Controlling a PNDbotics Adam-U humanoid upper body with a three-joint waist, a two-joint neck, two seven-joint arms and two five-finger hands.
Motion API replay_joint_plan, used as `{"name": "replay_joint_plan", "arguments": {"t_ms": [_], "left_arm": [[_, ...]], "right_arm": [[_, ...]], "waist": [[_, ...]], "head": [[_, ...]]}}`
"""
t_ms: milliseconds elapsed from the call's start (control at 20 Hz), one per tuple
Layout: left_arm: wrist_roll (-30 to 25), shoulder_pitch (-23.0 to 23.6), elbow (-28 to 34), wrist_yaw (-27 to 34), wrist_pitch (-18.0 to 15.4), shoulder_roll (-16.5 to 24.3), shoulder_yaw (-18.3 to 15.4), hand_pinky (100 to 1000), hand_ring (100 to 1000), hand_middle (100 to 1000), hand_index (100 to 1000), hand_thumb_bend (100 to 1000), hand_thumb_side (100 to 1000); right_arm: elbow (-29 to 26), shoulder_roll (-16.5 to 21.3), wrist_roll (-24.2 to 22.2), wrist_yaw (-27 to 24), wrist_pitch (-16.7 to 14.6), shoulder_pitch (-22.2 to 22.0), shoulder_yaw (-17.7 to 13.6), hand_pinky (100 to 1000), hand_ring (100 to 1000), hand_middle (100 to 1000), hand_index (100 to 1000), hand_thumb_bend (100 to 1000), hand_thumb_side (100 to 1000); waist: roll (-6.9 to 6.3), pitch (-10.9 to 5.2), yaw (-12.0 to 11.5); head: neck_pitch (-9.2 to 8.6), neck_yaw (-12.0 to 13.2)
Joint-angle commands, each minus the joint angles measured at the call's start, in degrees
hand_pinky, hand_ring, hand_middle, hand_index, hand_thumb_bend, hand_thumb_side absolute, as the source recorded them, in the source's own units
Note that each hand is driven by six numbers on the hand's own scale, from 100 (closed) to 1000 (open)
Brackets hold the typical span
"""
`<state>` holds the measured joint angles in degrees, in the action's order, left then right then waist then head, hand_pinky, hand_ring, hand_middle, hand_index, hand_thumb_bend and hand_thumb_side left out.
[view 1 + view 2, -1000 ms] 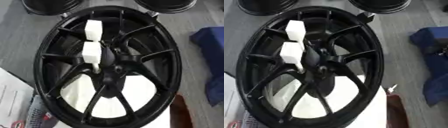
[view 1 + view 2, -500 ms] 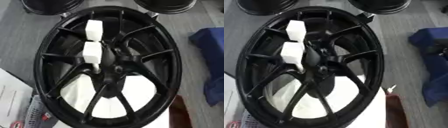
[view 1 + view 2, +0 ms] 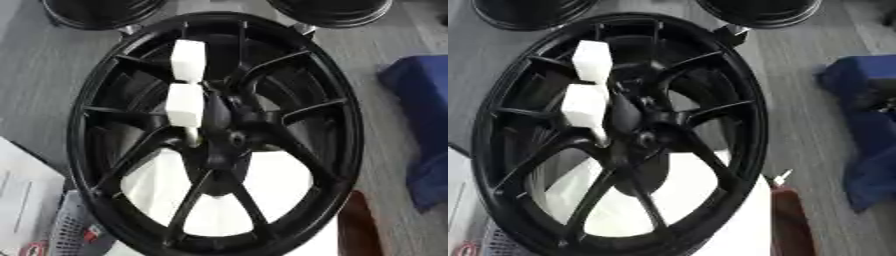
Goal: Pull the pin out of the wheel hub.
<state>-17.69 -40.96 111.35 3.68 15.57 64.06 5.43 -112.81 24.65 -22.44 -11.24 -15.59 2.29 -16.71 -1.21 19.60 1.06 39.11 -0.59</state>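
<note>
You're looking down on a black multi-spoke wheel (image 3: 214, 135) filling the view, its hub (image 3: 223, 137) near the centre. Two white-handled pins stand in the hub: the nearer pin (image 3: 185, 106) sits at about ten o'clock from hub centre, a metal shank running down into a bolt hole; the second pin (image 3: 188, 60) lies at eleven o'clock beyond it. Neither of your hands shows, so I cannot tell their state or which is nearer.

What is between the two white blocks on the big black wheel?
Nothing much: the upper white block and lower white block nearly touch, with black wheel spokes behind, in the left eye view.
</note>
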Motion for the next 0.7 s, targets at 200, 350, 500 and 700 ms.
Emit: {"name": "replay_joint_plan", "arguments": {"t_ms": [200, 350, 500, 700], "left_arm": [[-5.02, -7.37, 3.19, -0.25, -2.46, 1.94, 7.14, 736, 735, 626, 750, 206, 584], [-7.66, -11.52, 3.24, -0.83, -1.87, -0.08, 11.42, 739, 741, 636, 756, 214, 598], [-10.29, -15.65, 3.24, -1.40, -0.27, -2.47, 15.70, 743, 751, 657, 770, 224, 606], [-13.70, -21.03, 3.24, -2.59, 2.78, -6.31, 21.14, 740, 752, 681, 785, 223, 617]], "right_arm": [[-0.88, 1.96, -0.61, 0.02, -0.09, 0.33, 0.01, 854, 641, 605, 812, 100, 787], [-0.76, 1.95, -0.71, 0.21, -0.04, 0.22, 0.00, 853, 641, 605, 812, 100, 788], [-0.66, 1.93, -0.75, 0.43, 0.00, 0.05, -0.02, 854, 641, 605, 813, 100, 789], [-0.48, 1.80, -0.81, 0.69, 0.10, -0.21, -0.04, 854, 641, 606, 813, 100, 790]], "waist": [[-0.43, -1.24, -0.22], [-0.54, -1.25, -0.45], [-0.61, -1.32, -0.66], [-0.57, -1.47, -1.21]], "head": [[-1.05, -0.04], [-1.07, -0.46], [-0.96, -0.83], [-0.75, -1.23]]}}
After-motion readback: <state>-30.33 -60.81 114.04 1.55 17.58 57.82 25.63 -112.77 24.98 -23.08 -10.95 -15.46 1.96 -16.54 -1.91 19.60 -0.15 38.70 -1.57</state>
